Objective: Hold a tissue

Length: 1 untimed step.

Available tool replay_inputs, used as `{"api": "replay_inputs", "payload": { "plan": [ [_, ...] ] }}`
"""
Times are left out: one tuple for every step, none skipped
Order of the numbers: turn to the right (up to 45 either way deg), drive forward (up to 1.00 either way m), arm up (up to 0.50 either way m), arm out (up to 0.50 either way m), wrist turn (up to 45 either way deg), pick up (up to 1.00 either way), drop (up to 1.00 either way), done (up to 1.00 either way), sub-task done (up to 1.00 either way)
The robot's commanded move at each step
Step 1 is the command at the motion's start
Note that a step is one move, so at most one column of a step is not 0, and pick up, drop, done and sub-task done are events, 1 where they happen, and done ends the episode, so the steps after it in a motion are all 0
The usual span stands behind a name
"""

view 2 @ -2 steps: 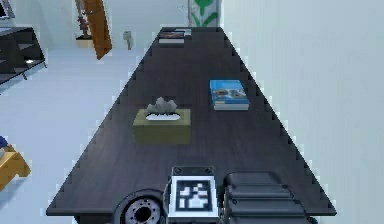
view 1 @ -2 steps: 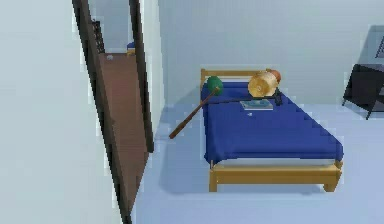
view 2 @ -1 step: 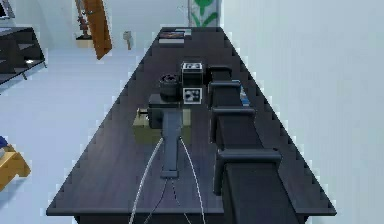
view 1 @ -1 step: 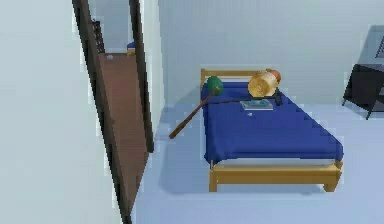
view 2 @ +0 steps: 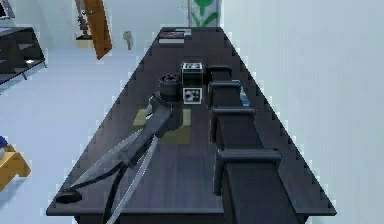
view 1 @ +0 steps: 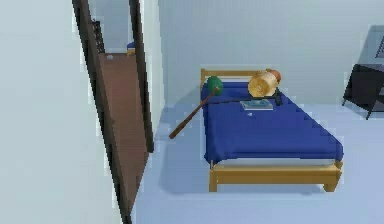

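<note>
In the arm side view the dark arm bar [view 2: 235,140] reaches out over a long dark tabletop [view 2: 250,90]. Two white marker squares [view 2: 190,82] stand at its end. Left of them is the gripper [view 2: 95,198], its dark body near the table's middle and its two thin grey fingers [view 2: 125,160] slanting toward the lower left. A flat olive patch [view 2: 178,132] lies on the table under the gripper's body, so I cannot tell whether the gripper holds anything. Small dark and pale items [view 2: 172,36] sit at the table's far end, too small to name.
In the forward view a dark-framed doorway [view 1: 118,110] stands open on the left. A wooden bed with a blue cover [view 1: 265,125] carries a green ball [view 1: 214,86], a tan round thing [view 1: 267,83] and a flat book-like item [view 1: 257,105]. A bat [view 1: 200,110] leans on it. A dark cabinet [view 2: 20,55] stands at the arm side view's left.
</note>
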Motion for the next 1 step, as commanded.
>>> {"api": "replay_inputs", "payload": {
  "plan": [
    [0.0, 0.00, 0.00, 0.00, 45.0, 0.00, 0.00, 0.00, 0.00]
  ]
}}
